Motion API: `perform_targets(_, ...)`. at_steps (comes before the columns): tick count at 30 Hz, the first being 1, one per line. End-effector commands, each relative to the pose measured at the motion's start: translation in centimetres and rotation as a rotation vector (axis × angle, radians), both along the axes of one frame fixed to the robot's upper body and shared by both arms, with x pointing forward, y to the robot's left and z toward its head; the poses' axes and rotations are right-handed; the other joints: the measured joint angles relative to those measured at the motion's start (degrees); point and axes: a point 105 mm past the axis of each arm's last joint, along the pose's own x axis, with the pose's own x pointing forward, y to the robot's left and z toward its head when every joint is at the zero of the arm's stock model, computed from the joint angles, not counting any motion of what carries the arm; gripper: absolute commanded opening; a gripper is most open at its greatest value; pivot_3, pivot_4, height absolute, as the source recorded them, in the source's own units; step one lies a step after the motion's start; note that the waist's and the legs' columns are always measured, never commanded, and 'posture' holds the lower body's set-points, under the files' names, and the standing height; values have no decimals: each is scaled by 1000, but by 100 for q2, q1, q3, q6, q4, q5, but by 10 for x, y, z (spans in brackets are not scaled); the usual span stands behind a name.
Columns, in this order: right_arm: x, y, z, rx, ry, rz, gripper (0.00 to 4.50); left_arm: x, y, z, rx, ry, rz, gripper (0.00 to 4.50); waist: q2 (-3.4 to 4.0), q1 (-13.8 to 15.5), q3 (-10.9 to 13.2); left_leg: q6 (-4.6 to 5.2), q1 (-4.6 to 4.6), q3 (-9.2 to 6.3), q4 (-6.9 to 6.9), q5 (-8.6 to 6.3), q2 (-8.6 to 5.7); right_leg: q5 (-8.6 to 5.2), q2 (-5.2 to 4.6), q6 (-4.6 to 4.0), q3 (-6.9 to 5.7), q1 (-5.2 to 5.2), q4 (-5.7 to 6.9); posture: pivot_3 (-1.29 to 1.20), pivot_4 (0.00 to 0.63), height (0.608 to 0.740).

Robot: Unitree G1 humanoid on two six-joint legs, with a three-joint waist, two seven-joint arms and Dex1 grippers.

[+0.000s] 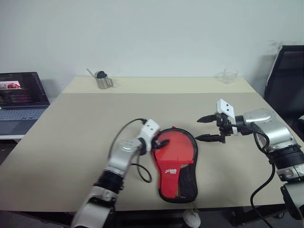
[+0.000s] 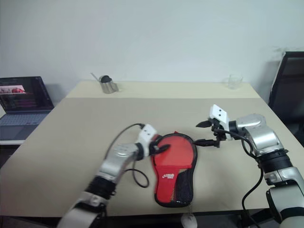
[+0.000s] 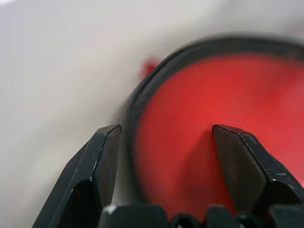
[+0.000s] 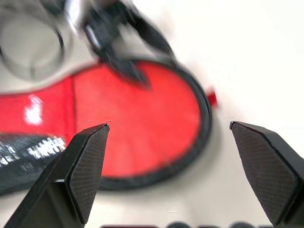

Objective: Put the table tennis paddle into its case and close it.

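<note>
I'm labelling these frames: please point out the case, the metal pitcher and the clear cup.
case (image 1: 175, 151): left eye view, its red round face.
metal pitcher (image 1: 102, 80): left eye view, its body.
clear cup (image 1: 230, 76): left eye view, its side wall.

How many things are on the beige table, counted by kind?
Red zip case: 1
Metal pitcher: 1
Clear glass cup: 1
Total: 3
</note>
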Motion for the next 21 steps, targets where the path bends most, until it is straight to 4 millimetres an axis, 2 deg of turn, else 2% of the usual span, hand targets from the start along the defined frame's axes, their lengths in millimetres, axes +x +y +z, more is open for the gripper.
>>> perform_targets(1, 8, -4, 17, -57, -68, 38, 4462, -25, 19, 46, -40, -48, -118, 3337, 5, -10, 33, 0, -1, 2, -1, 0, 2, -2, 2, -3, 0, -7, 6, 0, 150, 740)
perform_targets(5, 15, -19, 29, -96, -85, 32, 4462, -71, 75, 75, -5, -15, -147, 3337, 11, -50, 69, -1, -2, -1, -7, 0, 9, -10, 5, -16, -3, -18, 14, 0, 150, 740)
perform_targets(9, 16, -39, 36, -157, -102, 21, 4462, -126, 135, 101, 64, 48, -94, 3337, 12, -62, 79, -7, 1, -3, -17, -4, 19, -33, 2, -34, 1, -28, 16, 0, 150, 740)
perform_targets(11, 15, -41, 37, -176, -105, 30, 4462, -144, 147, 110, 79, 62, -75, 3337, 14, -32, 84, -10, 1, -1, -16, -6, 44, -44, -4, -36, -4, -31, 21, 0, 150, 740)
perform_targets(14, 10, -33, 37, -181, -100, 81, 4462, -164, 152, 118, 96, 74, -60, 3337, 22, 9, 91, -13, 1, 0, -13, -8, 47, -46, -5, -39, -10, -30, 21, 0, 150, 740)
perform_targets(21, 5, -14, 40, -203, -128, 159, 4462, -181, 159, 113, 87, 97, 2, 3337, 32, 0, 97, -15, 5, 0, -13, -9, 57, -48, -3, -43, -14, -32, 31, 0, 150, 740)
